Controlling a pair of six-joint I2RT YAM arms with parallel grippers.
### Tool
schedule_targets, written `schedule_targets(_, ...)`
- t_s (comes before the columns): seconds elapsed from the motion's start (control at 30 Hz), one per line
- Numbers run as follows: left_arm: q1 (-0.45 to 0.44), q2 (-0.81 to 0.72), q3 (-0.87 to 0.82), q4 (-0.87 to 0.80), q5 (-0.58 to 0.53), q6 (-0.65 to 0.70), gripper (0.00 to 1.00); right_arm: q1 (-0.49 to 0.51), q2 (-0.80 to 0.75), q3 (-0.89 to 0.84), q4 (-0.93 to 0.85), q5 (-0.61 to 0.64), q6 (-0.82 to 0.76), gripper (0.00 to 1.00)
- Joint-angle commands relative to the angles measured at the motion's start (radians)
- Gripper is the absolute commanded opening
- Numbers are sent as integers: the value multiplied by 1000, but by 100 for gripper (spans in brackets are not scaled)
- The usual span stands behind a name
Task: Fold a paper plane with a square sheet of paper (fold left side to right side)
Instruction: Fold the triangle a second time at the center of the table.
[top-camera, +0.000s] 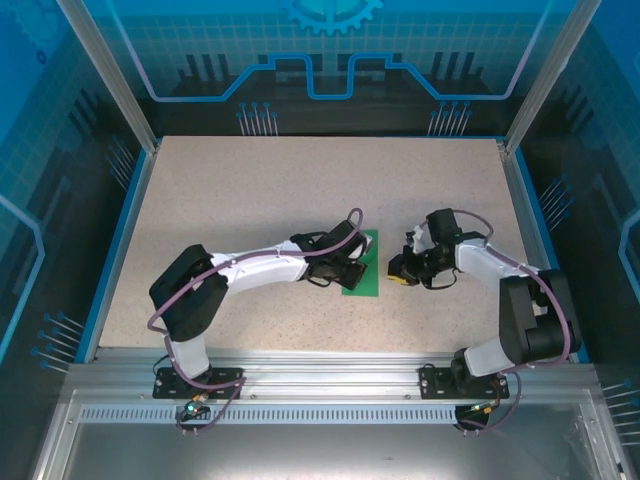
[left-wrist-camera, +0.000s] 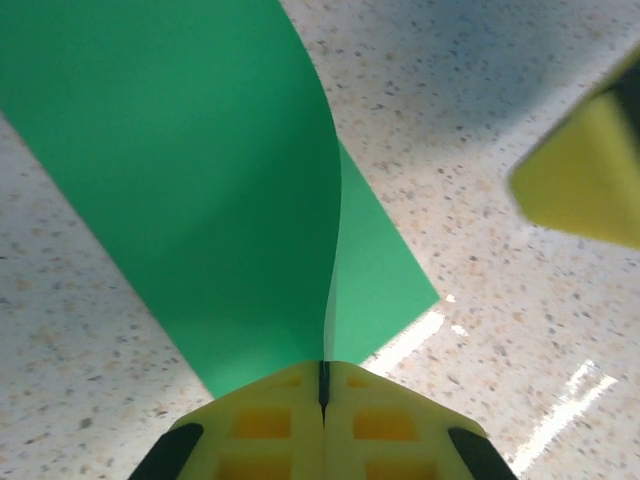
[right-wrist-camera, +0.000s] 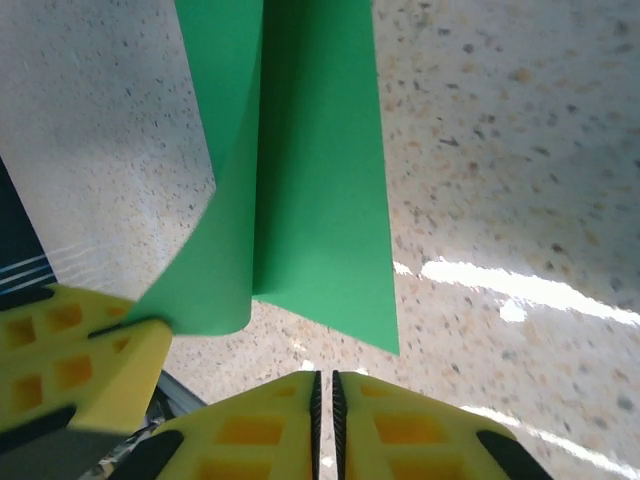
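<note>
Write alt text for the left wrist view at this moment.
The left gripper is shut on the edge of the square sheet of paper, bright green, whose upper part curls up and over the part lying flat on the speckled table. The right gripper, blurred and yellow, juts in at the right edge.

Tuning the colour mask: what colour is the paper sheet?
Paper sheet: plain bright green, no marks; shows best in the left wrist view.
</note>
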Motion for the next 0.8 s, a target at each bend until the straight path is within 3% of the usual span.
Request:
schedule_targets(0.0, 26, -6, -3, -7, 77, 3, 4, 65, 64, -28, 53, 21, 7, 12)
schedule_targets(0.77, 93, 48, 9, -50, 56, 75, 6, 168, 207, 38, -24, 166, -41, 12)
